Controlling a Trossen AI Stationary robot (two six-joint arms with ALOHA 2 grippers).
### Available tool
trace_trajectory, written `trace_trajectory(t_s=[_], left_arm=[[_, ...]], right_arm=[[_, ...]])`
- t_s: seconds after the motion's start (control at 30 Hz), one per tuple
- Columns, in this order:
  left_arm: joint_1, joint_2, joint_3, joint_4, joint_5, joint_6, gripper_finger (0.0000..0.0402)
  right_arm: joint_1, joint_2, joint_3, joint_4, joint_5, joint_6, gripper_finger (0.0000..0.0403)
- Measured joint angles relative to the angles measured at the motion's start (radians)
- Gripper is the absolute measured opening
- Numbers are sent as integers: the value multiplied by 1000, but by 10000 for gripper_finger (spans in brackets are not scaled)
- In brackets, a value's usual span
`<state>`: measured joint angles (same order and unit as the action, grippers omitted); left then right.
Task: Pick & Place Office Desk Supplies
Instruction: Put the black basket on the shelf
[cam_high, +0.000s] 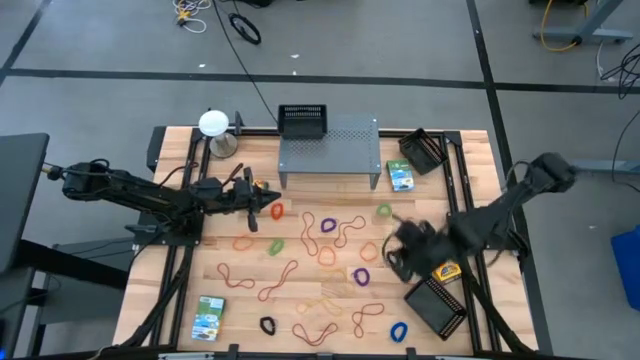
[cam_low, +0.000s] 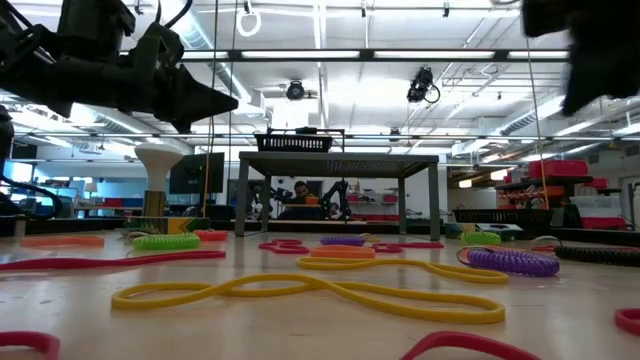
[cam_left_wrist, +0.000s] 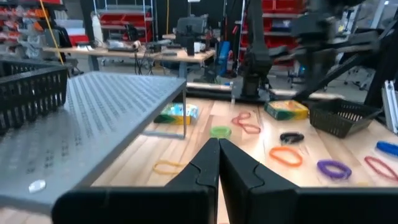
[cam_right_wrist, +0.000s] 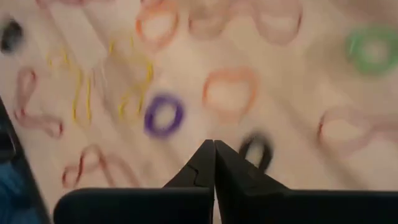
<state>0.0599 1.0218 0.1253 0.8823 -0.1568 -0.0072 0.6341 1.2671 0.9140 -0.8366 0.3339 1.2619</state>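
Many rubber-band loops lie flat across the wooden table (cam_high: 180, 150), among them a purple one (cam_high: 361, 277), a green one (cam_high: 383, 211) and an orange one (cam_high: 277, 210). Green-white boxes (cam_high: 401, 176) (cam_high: 210, 318) and a yellow box (cam_high: 447, 270) also lie on it. My left gripper (cam_high: 272, 209) hangs level over the table's left half, shut and empty (cam_left_wrist: 217, 149). My right gripper (cam_high: 397, 250) points down over the right half, shut and empty (cam_right_wrist: 214, 149), above a purple loop (cam_right_wrist: 164, 116) and a black loop (cam_right_wrist: 256, 149).
A grey perforated shelf (cam_high: 328, 150) stands at the far middle with a black mesh tray (cam_high: 302, 120) on top. Other mesh trays sit at the far right (cam_high: 424, 151) and near right (cam_high: 437, 305). A white ball on a stand (cam_high: 213, 124) is at the far left.
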Motion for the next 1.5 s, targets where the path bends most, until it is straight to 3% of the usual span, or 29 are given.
trace_trajectory(t_s=[0.2,0.33,0.53,0.7,0.93,1.2,1.33,1.5], left_arm=[[-2,0,0,-31,4,-42,11],[-2,0,0,-43,4,-47,11],[-2,0,0,-42,4,-56,11],[-2,0,0,-43,4,-57,11],[-2,0,0,-45,11,-83,11],[-2,0,0,-54,80,-100,11],[-2,0,0,-67,79,-106,11],[-1,0,0,-67,68,-114,11]], right_arm=[[220,179,191,-136,-65,387,39],[304,284,261,-161,-143,558,80],[333,401,299,-164,-281,603,151],[332,456,300,-143,-346,585,174],[298,506,297,-136,-395,476,146],[240,507,287,-142,-423,349,20],[197,507,310,-183,-447,250,22],[113,507,452,-344,-433,52,11]])
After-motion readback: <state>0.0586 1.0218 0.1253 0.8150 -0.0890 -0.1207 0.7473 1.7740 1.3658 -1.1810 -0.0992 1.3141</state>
